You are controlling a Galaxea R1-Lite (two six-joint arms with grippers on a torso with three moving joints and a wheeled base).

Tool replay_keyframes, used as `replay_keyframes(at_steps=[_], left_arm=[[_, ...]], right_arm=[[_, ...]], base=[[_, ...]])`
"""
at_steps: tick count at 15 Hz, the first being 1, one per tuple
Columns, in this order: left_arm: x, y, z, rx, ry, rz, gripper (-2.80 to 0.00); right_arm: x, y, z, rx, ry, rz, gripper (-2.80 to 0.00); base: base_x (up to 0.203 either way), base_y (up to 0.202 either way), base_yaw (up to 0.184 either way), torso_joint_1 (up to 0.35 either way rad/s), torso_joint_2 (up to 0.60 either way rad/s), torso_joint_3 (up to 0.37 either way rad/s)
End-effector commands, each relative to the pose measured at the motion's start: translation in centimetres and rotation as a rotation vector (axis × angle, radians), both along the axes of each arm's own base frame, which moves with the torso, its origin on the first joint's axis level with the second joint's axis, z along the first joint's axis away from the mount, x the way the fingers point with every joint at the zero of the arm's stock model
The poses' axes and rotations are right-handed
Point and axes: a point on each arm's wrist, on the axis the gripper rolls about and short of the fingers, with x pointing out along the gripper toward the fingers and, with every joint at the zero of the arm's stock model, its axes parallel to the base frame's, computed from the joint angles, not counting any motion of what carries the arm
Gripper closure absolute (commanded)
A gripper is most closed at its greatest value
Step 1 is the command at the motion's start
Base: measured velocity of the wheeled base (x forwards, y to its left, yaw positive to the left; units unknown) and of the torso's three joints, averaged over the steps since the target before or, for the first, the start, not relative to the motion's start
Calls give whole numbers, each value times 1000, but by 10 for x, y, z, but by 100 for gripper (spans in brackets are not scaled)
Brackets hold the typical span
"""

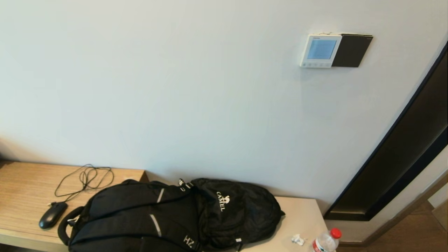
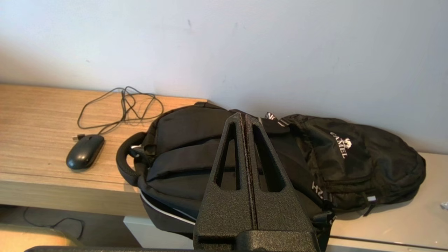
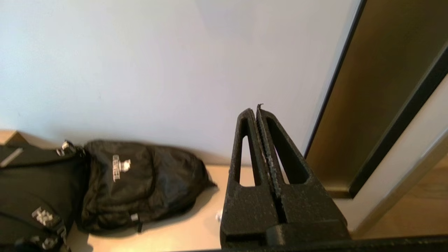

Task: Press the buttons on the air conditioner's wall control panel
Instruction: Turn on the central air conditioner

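The wall control panel (image 1: pixel 320 50) is a small white square with a light-blue screen, high on the wall at the upper right in the head view. Its buttons (image 1: pixel 315 64) form a faint pale row along its bottom strip. Neither gripper shows in the head view. My left gripper (image 2: pixel 244 117) is shut and empty, held back from the black backpack and pointing toward it. My right gripper (image 3: pixel 255 110) is shut and empty, pointing at the bare wall near the dark door frame, well below the panel. The panel shows in neither wrist view.
A dark square plate (image 1: pixel 351 50) adjoins the panel's right side. A black backpack (image 1: pixel 168 217) lies on the wooden bench (image 1: pixel 24 189), with a black mouse (image 1: pixel 52 215) and its cable at left. A water bottle (image 1: pixel 325 241) stands at the front right. A dark door frame (image 1: pixel 395 168) rises at right.
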Motion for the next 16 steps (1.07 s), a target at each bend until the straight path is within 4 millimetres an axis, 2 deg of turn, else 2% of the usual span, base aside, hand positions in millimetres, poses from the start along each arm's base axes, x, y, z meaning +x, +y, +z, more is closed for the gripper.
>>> replay_keyframes(at_steps=[1, 6, 10, 14, 16], left_arm=[[0, 0, 0, -1, -1, 0, 0], [0, 0, 0, -1, -1, 0, 0], [0, 0, 0, -1, -1, 0, 0], [0, 0, 0, -1, -1, 0, 0], [0, 0, 0, -1, -1, 0, 0]], right_arm=[[31, 0, 35, -1, 91, 3, 0], [132, 0, 90, 3, 139, -8, 0], [224, 1, 118, 11, 141, -25, 0], [301, 3, 127, 14, 144, -63, 0], [333, 5, 127, 15, 143, -76, 0]], base=[[0, 0, 0, 0, 0, 0], [0, 0, 0, 0, 0, 0], [0, 0, 0, 0, 0, 0], [0, 0, 0, 0, 0, 0], [0, 0, 0, 0, 0, 0]])
